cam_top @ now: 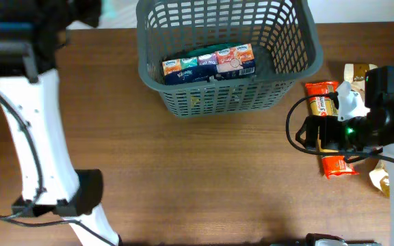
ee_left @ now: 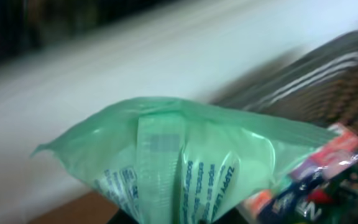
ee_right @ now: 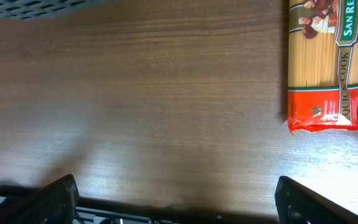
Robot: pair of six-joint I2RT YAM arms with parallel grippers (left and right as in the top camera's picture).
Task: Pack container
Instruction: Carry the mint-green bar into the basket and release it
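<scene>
Grey basket [cam_top: 299,65]: stood at the table's far middle, tissue packs [cam_top: 207,63] inside.
Right gripper [ee_right: 179,199]: fingers spread wide and empty, over bare wood right of the basket, beside pasta packet [ee_right: 322,62].
Left gripper [cam_top: 91,10]: raised high, left of the basket; grip hidden behind green packet [ee_left: 185,155], cannot tell.

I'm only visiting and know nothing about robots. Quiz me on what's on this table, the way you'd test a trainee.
1. True or false: the Kleenex tissue pack lies inside the basket.
2. The spaghetti packet is: A inside the basket; B flat on the table; C on top of the tissues.
3. Fill in: the soft packet filling the left wrist view is coloured ____.
Key: 1 true; 2 B; 3 green.
</scene>
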